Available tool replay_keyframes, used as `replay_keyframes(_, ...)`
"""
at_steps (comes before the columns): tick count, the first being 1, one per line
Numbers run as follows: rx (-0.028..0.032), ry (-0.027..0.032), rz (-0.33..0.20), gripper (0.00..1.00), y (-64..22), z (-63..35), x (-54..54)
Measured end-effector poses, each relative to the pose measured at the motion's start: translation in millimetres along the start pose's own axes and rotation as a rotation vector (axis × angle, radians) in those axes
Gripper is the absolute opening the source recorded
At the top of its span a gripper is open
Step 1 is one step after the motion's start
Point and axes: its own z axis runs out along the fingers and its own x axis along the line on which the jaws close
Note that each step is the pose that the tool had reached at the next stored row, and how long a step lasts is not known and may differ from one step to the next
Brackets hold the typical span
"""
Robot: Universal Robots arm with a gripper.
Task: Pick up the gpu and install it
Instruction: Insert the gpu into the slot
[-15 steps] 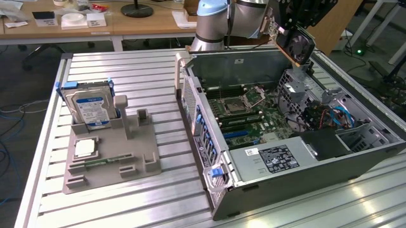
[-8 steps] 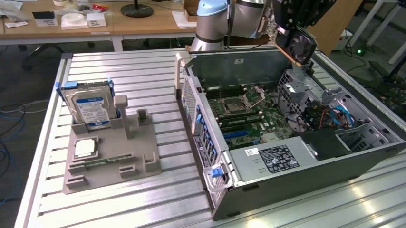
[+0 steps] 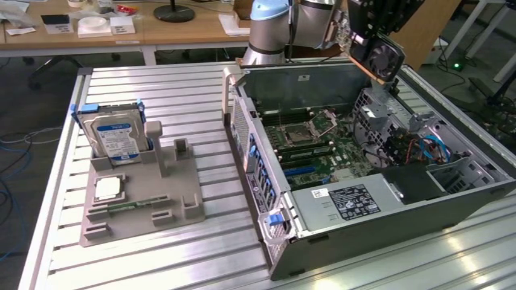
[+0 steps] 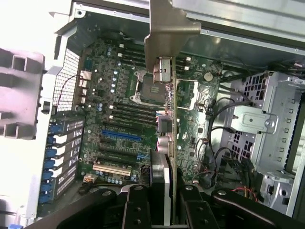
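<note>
Looking at the gpu (image 4: 164, 125) pinched edge-on between the 2 black fingers of the gripper (image 4: 162, 193), closed down narrow on the thin card. Hanging in the air over the open computer case (image 3: 379, 226), well clear of the green motherboard (image 4: 114, 105) and its square CPU socket (image 4: 145, 86) below. Long axis running straight away from the fingers, with the silvery bent-metal bracket (image 4: 169, 33) at the far end from the gripper. Seen in the exterior view tilted above the case's far corner on the exterior view's right, round black fan (image 3: 385, 54) facing the camera. Thin green board edge, boxy grey metal bits along it. Also spotted a shiny hard drive (image 3: 113, 139) with a blue-white label, upright in a matte grey holder (image 3: 190, 181), well apart from the case, all on a ribbed aluminium table (image 3: 161, 260).
</note>
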Motion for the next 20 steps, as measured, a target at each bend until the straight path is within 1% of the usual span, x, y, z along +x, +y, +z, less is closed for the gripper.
replay_keyframes(7,-0.0005,0.0005,-0.064,0.28,0.0,0.0,0.0)
replay_keyframes(15,-0.0011,0.0014,-0.166,0.28,0.0,0.0,0.0)
replay_keyframes(20,-0.0013,0.002,-0.218,0.28,-0.2,0.0,0.0)
